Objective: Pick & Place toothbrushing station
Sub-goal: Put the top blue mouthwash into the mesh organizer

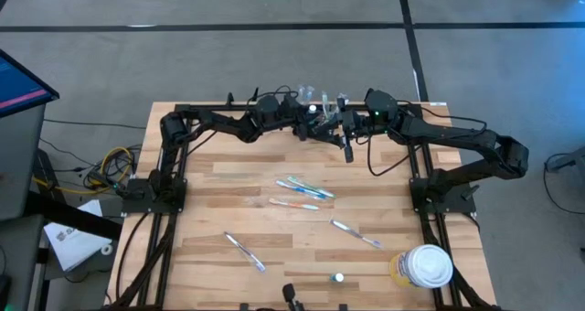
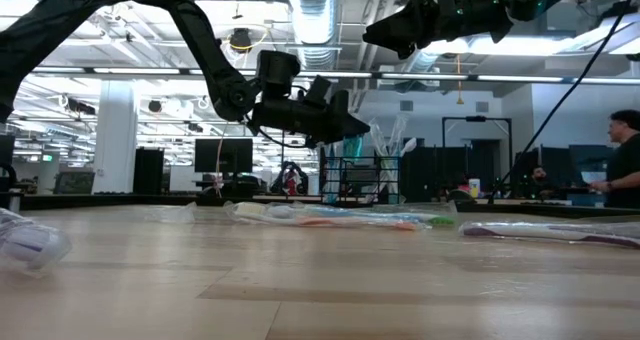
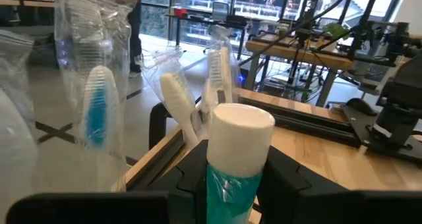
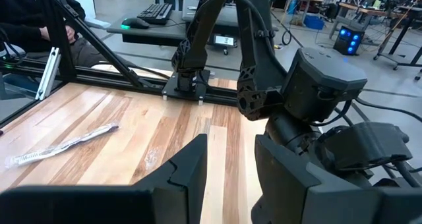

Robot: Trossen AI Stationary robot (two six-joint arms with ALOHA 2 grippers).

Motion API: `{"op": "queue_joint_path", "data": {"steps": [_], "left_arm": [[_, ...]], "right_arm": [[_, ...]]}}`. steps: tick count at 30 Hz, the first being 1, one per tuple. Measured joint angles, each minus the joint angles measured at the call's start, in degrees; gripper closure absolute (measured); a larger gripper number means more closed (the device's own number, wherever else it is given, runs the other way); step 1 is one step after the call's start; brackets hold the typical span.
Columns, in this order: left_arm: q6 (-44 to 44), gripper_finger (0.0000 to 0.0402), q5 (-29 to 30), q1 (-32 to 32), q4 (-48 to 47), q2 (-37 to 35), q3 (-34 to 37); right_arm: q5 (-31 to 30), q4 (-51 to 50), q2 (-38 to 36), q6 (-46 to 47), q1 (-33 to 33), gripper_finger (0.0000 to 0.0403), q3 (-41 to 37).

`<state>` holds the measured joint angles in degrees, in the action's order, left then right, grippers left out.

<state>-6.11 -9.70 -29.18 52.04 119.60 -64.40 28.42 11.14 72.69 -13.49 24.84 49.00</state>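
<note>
Wooden table (image 1: 228,178) — left gripper (image 3: 227,178) clamps white-capped green tube (image 3: 237,155); right gripper (image 4: 231,165) parted, empty.

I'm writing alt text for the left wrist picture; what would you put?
The left pincer grips a teal tube with a white cap between its dark fingers. Just beyond it, wrapped toothbrushes stand upright at the edge of the wooden table, with an office behind.

Small black wire-mesh toothbrushing station (image 2: 362,178) stands upright near far edge of tabletop (image 1: 274,247), about midway across. Clear-wrapped toothbrushes (image 3: 99,105) stick up out of it, tilted. Base hidden behind clutter in low view.
</note>
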Motion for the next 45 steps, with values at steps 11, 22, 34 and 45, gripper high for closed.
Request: {"op": "queue_joint_path", "data": {"steps": [11,22,34,45], "left_arm": [[0.3,0.0317,3.3,0.8,-0.1,1.0,0.0],[-0.1,0.0317,5.2,1.2,0.6,2.0,0.0],[0.5,0.0316,6.4,0.8,-3.4,2.0,0.0],[0.4,0.0316,6.6,0.6,-4.8,2.0,-0.1]], "right_arm": [[0.0,0.0,0.0,0.0,0.0,0.0286,0.0],[0.0,0.0,0.0,0.0,0.0,0.0286,0.0],[0.0,0.0,0.0,0.0,0.0,0.0286,0.0],[0.0,-0.2,0.0,0.0,0.0,0.0286,0.0]]}}
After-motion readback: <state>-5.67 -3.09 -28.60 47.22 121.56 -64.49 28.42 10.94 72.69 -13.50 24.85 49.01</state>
